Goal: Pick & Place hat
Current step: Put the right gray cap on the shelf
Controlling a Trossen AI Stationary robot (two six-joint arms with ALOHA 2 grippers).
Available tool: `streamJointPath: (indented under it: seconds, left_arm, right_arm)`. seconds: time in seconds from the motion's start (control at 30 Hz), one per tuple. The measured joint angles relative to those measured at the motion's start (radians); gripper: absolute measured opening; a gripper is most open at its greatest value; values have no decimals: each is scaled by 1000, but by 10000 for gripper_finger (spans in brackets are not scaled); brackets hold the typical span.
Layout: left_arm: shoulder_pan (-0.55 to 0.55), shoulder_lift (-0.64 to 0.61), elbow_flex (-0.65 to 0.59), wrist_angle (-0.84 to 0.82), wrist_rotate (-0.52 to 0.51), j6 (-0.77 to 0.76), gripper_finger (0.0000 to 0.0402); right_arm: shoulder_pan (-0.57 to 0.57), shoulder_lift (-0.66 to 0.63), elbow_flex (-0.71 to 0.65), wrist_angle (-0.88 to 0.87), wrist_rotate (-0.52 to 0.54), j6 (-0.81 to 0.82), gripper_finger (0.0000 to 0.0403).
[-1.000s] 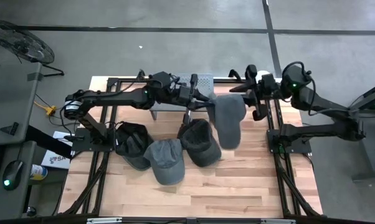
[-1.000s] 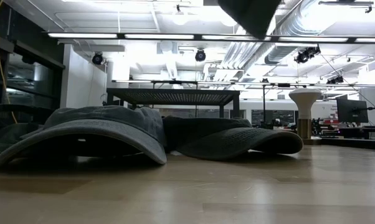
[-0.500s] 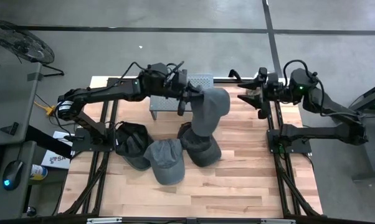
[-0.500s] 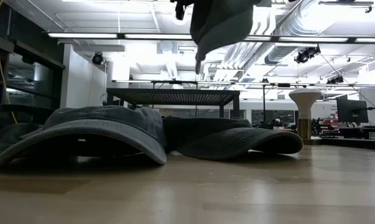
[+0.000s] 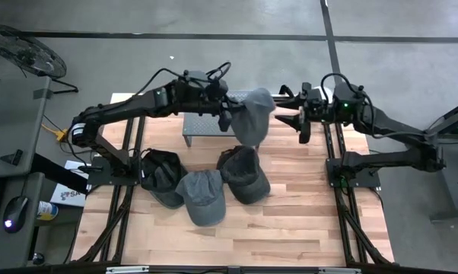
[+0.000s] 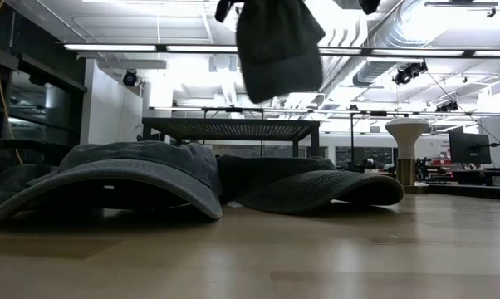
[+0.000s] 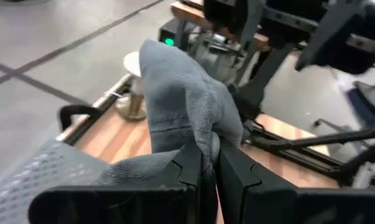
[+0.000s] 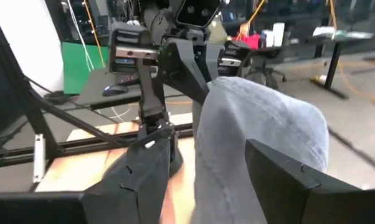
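Hat (image 5: 251,116) in grey denim hangs in the air over the far middle of the table (image 5: 305,221), brim drooping down, above the near edge of the grey perforated stand (image 5: 206,125). In the low view it dangles at the top of the picture, clear of everything below (image 6: 276,46).

Table: light wood planks with a black frame along both sides.

Three more caps lie bunched on the wood nearer the camera side: a black cap (image 5: 160,173) on the left, a grey cap (image 5: 201,195) in the middle overlapping it, and a dark cap (image 5: 246,173) on the right touching the grey one. All three lie below and apart from the hanging hat.

Left gripper (image 5: 227,114): reaches in from the left, fingers pinched shut on a fold of the hat's fabric; the left wrist view shows cloth squeezed between the two dark fingers (image 7: 194,171).

Right gripper (image 5: 299,120): just beside the hat on its right, fingers spread apart, nothing held. In the right wrist view its fingers (image 8: 147,165) stand either side of the grey fabric (image 8: 256,134) without closing on it.
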Motion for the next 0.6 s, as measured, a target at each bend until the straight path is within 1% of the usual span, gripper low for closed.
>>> streamJointPath:
  seconds: [0.1,0.33,0.5,0.6]
  left_arm:
    - [1,2,41,-103,4,-43,21]
    - [0,5,49,-149,67,-158,21]
    - [0,18,48,-152,64,-160,21]
    - [0,29,50,-143,59,-159,21]
  right_arm:
    - [1,15,0,40,0,-52,202]
    - [56,105,0,120,2,-141,201]
    - [104,186,0,178,90,-220,201]
    - [119,212,0,202,141,-243,202]
